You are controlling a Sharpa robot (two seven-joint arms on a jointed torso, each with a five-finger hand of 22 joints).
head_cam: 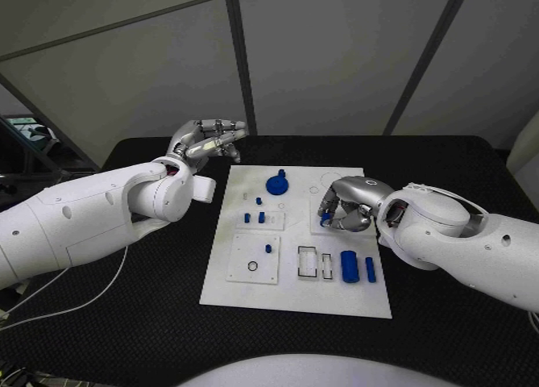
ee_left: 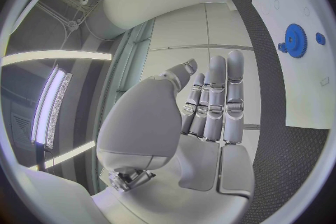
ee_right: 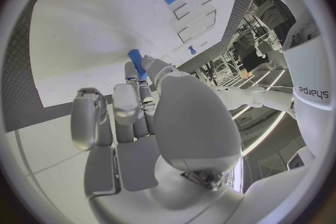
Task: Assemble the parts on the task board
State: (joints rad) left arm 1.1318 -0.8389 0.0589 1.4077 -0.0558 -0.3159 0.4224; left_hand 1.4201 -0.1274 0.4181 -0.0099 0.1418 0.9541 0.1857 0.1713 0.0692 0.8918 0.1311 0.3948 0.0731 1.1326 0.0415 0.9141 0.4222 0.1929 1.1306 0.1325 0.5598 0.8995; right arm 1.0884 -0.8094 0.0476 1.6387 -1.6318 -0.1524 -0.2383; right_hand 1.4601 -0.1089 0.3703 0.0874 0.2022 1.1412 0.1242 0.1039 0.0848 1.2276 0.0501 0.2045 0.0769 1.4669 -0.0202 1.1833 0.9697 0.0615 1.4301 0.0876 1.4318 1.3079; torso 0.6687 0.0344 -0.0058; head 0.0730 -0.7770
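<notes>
Your right robot hand (head_cam: 342,208) sits over the right-hand side of the task board (head_cam: 295,300), fingers curled down, pinching a small blue peg (ee_right: 137,63) between the fingertips; the right wrist view shows the peg's tip well above the white surface. Whether a hole lies under it, you cannot tell from here. The grip looks thin and near the peg's end, so it may tilt or slip out if you press down off-centre, and a sideways push could jam it or shift the board across the desk (head_cam: 455,161).

Your left robot hand (head_cam: 205,139) hangs off the board's far left corner, fingers loosely together and holding nothing, so nothing steadies the board.

The blue gear (head_cam: 276,184) stands near the board's far edge, small blue pieces (head_cam: 255,216) lie left of centre, and two blue cylinders (head_cam: 358,266) rest near the right edge, just beside your right forearm. Swing that arm carelessly and you may knock them.
</notes>
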